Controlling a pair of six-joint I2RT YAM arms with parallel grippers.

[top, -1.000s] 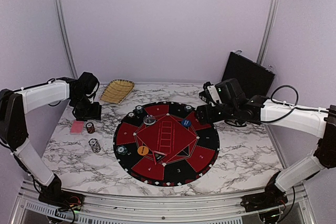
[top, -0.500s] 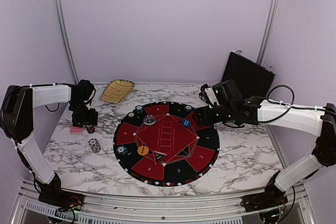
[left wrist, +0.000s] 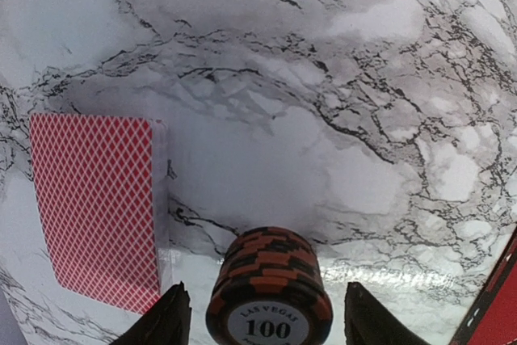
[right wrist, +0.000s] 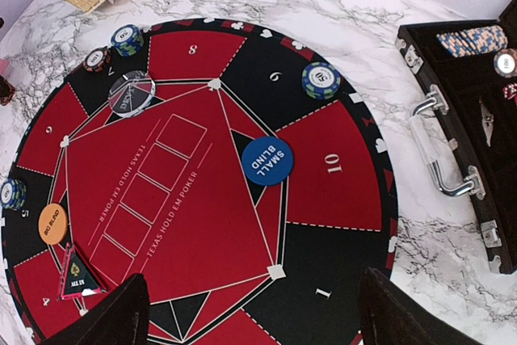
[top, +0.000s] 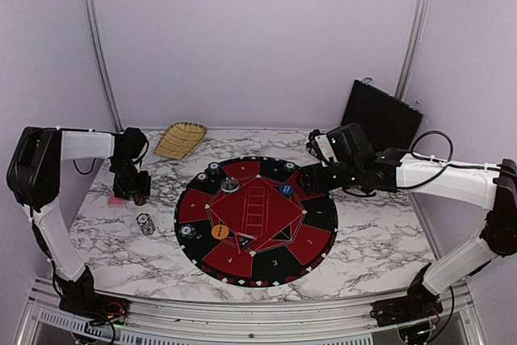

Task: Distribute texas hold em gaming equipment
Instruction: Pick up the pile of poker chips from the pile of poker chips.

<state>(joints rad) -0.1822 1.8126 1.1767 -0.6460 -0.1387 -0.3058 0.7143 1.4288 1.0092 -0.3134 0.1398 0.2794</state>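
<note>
A stack of orange-and-black poker chips (left wrist: 271, 284) stands on the marble beside a deck of red-backed playing cards (left wrist: 97, 208). My left gripper (left wrist: 266, 317) is open, one finger on each side of that stack, with a gap showing on both sides. From above, this stack (top: 140, 197) and the cards (top: 118, 198) lie left of the mat, and a second stack (top: 145, 224) stands nearer. My right gripper (right wrist: 252, 296) hangs open and empty over the mat. The blue disc (right wrist: 266, 160), orange disc (right wrist: 52, 224), clear disc (right wrist: 132, 92) and chip stacks (right wrist: 321, 80) sit on the mat.
The round red-and-black mat (top: 266, 252) fills the table's middle. An open black case (right wrist: 477, 119) with more chips lies right of it. A wicker basket (top: 180, 139) sits at the back left. A small triangular marker (right wrist: 75, 272) rests on the mat's near side.
My left gripper has come down and forward from behind the cards and now straddles the chip stack beside them. The right arm has barely shifted.
</note>
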